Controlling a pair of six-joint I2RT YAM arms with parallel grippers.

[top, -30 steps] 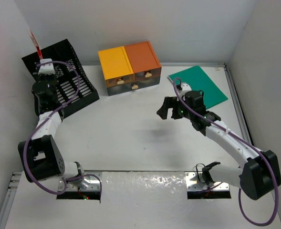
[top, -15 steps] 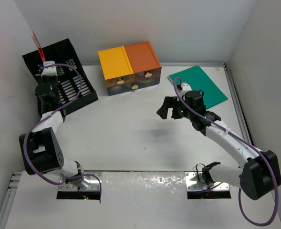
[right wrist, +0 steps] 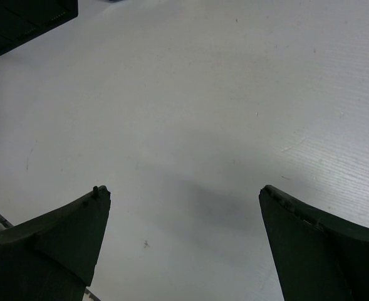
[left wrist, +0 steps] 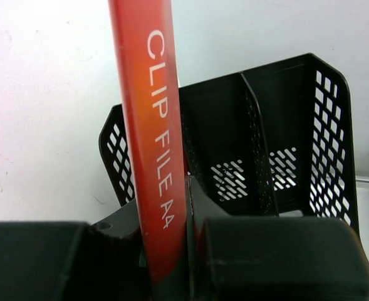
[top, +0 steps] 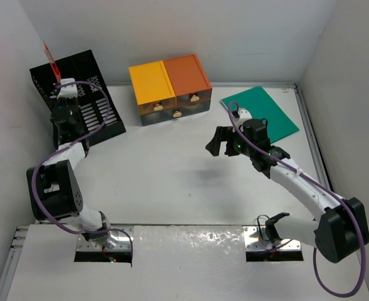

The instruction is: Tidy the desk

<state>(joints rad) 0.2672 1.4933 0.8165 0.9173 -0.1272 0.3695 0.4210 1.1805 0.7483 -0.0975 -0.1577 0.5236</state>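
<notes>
Near edge: both arm bases are bolted to the desk (top: 171, 188), whose white top runs back to the far wall. Right gripper (top: 217, 144) hangs over bare desk right of centre, jaws spread wide and nothing between them; its wrist view shows only white surface and a faint shadow under the right gripper (right wrist: 184, 191), not touching. A dark block (right wrist: 21, 22) is cut off at that view's top-left corner and is too cropped to name. Left arm reaches to the far-left corner, where the left gripper (top: 59, 84) is clamped on a red clip file (top: 50, 59) held upright, well above the desk. Wrist view: fingers (left wrist: 118, 241) pinch the file (left wrist: 150, 113), lettered "CLIP FILE A4"; its top leaves the frame and its lower end is hidden behind the gripper body. Just beyond stands a black mesh file rack (top: 99, 106), divider visible (left wrist: 253, 138); whether the file touches the rack, I cannot tell. Far centre: a yellow and orange drawer unit (top: 170, 88) against the wall. Far right: a green folder (top: 262, 113) lying flat, one corner hidden by the right arm.
</notes>
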